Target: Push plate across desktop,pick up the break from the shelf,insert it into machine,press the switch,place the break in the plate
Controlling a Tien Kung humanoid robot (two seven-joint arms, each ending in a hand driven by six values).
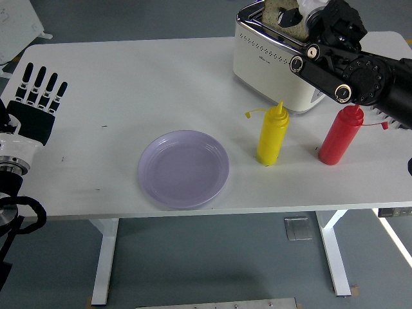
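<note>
- Right hand [328, 26] has let go of the bread [281, 14], which sits partly down in the toaster [270, 61] at the desk's far right.
- Left hand [35, 96] is held open above the left edge.
- Plate [183, 168] is waiting near the front edge; switch-pressing and plating are remaining.

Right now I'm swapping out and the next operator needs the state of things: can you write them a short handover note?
Left hand: open, fingers spread, held above the left edge of the white table, holding nothing.
Right hand: at the top of the cream toaster, open, having let go of the slice of bread, which sits partly down in the slot.
The round lilac plate lies empty near the table's front edge, left of the yellow squeeze bottle and the red squeeze bottle.
Done: bread fetched, insertion under way.
Left: finish inserting, press the switch, move the bread to the plate.
</note>
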